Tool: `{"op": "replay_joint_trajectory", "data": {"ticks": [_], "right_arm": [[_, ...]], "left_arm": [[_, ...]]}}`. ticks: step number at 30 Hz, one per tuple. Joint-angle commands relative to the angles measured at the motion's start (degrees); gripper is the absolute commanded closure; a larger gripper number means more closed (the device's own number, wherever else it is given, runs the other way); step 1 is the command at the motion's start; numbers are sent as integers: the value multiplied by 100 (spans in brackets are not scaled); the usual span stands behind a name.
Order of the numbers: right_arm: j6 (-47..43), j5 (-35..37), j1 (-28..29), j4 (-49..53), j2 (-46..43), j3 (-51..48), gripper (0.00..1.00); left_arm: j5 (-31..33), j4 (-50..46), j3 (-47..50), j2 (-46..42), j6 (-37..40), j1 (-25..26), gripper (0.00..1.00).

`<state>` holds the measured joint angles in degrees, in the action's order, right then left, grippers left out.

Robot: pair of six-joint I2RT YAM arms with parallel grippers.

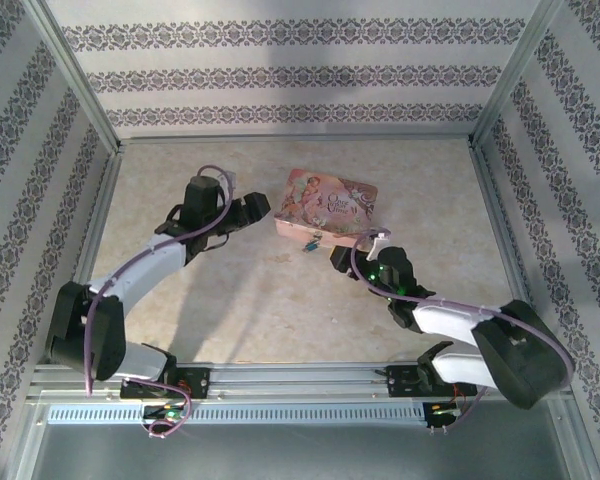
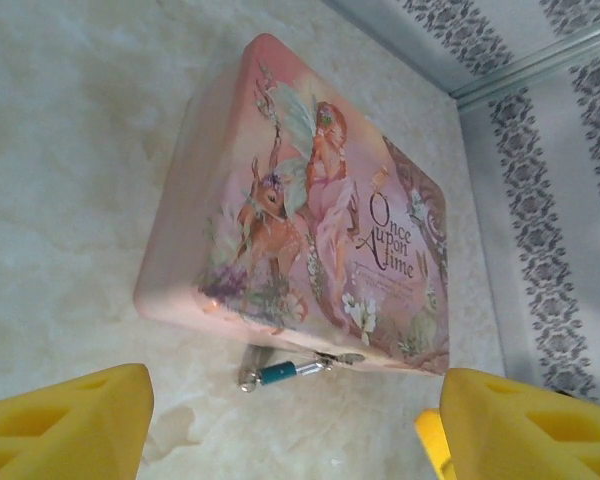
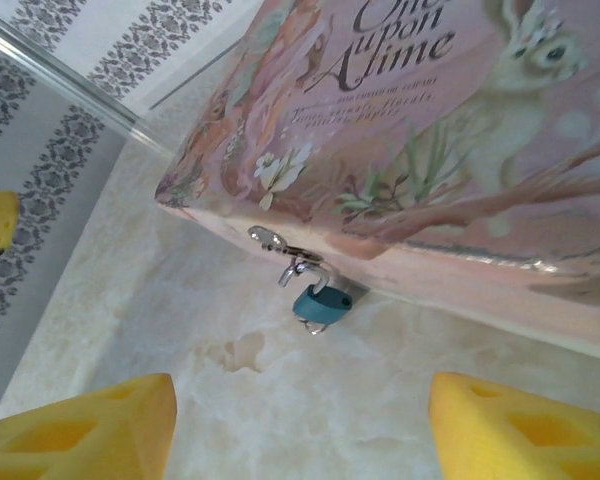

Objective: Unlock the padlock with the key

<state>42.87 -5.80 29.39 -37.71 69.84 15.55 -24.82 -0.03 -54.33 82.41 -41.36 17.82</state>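
Small teal-and-silver metal padlock [image 3: 320,305], hanging at flat pink illustrated box's [image 3: 460,150] near edge. I see left gripper [image 2: 295,440] and right gripper [image 3: 300,435] wide apart, empty.

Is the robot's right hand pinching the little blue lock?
No, the padlock hangs at the front of the pink box, ahead of the right gripper, whose fingers stand wide apart.

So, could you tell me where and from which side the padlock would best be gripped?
Probably by its teal body: the padlock hangs from a silvery hasp on the front wall of the pink box. Come in from the open table side, facing that wall, with the right fingers closing across the body. The box blocks any approach from behind.
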Motion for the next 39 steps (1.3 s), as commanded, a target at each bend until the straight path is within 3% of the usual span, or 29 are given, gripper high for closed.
{"op": "replay_joint_trajectory", "data": {"ticks": [1, 9, 17, 25, 39], "right_arm": [[-264, 85, -123, 1232, -369, 237, 26], [181, -268, -298, 1381, -445, 326, 2], [424, -1167, -634, 1181, 146, 835, 2], [155, -1723, -1070, 1085, 736, 1258, 2], [-659, -2434, -1478, 671, 1877, 2321, 3]], "left_arm": [[-332, -811, -530, 613, 815, -101, 24], [-984, -1450, -1938, 2260, 1300, -96, 32], [-917, -1480, -2165, 2886, 1384, -93, 34], [-769, -1359, -1567, 2679, 1329, -91, 37], [-687, -603, 169, 1353, 683, -74, 38]]}}
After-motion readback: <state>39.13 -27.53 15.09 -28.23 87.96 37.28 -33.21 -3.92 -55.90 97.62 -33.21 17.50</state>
